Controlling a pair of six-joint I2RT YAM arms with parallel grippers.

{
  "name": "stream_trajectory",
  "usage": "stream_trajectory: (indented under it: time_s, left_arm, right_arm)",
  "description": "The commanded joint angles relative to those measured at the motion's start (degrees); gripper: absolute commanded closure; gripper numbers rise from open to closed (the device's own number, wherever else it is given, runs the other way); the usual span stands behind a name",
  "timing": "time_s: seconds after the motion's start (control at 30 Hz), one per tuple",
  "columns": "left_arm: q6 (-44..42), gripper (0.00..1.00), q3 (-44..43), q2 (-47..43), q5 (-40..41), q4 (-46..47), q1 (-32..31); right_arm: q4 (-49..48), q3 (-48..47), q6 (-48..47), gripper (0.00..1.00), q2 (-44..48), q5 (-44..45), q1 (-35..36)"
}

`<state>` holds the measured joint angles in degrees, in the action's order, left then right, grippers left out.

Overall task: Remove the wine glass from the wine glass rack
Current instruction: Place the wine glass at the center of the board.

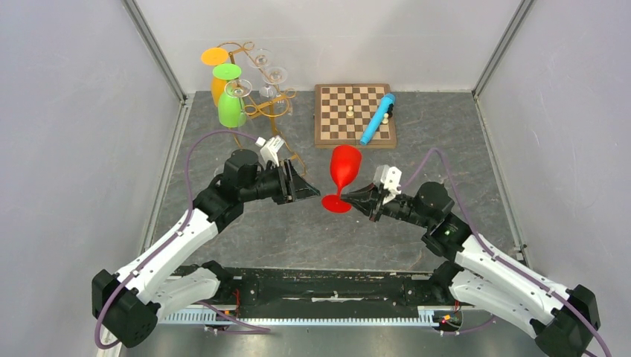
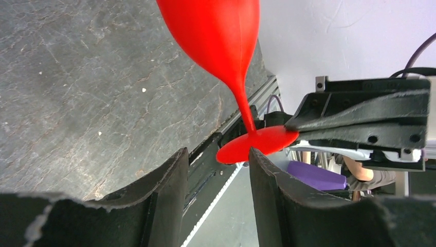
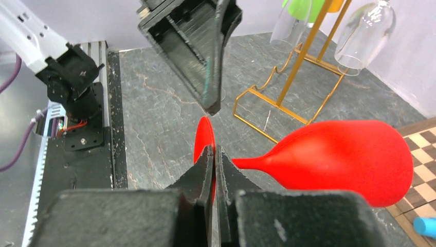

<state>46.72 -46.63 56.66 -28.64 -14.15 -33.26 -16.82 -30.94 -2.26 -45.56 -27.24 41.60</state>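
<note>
Top external view takes in the grey table (image 1: 417,223) with the 2 arms reaching inward from its near edge. At the far left stands the wine glass rack (image 1: 271,110), and an orange glass (image 1: 215,56), a green glass (image 1: 231,110) and several clear glasses (image 1: 271,72) hang upside down from its gold scrolls. A wooden chessboard (image 1: 346,123) lies to its right, with a blue tube (image 1: 377,119) across one corner and a few tiny chess pieces (image 1: 350,111) on the squares. The red wine glass (image 1: 345,165) is well apart from the rack, near the middle of the table. It is tilted almost onto its side, with the bowl pointing toward the chessboard. The right gripper (image 3: 214,154) is clamped on the rim of its round foot, and the right wrist view shows both fingers pinching the thin red disc. The left gripper (image 2: 218,154) is partly open and grasps nothing. Its jaws sit just short of the foot and stem, apart from both. The glass appears to hang above the tabletop, though the pictures do not settle that. By my reading the removal itself is done, since 1 glass is clear of the hooks. What seems left is setting it down safely, and a pinch on the foot's rim looks a weak hold for that.
</note>
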Motion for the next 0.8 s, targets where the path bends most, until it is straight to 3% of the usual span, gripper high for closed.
stream_trajectory:
  time_s: [0.0,0.3,0.77]
  left_arm:
    - [3.8,0.46,-0.2,0.5,-0.8,4.4,-0.5]
    - [5.6,0.46,0.5,0.8,-3.2,6.9,-1.3]
    - [5.3,0.43,2.1,1.6,-5.4,8.7,-1.8]
  right_arm:
    - [-1.2,1.5,-8.0,1.00,2.2,1.7,2.5]
    - [-3.9,3.4,-13.6,1.00,3.8,1.8,7.9]
    - [-8.1,0.8,-19.3,1.00,-1.7,5.6,15.2]
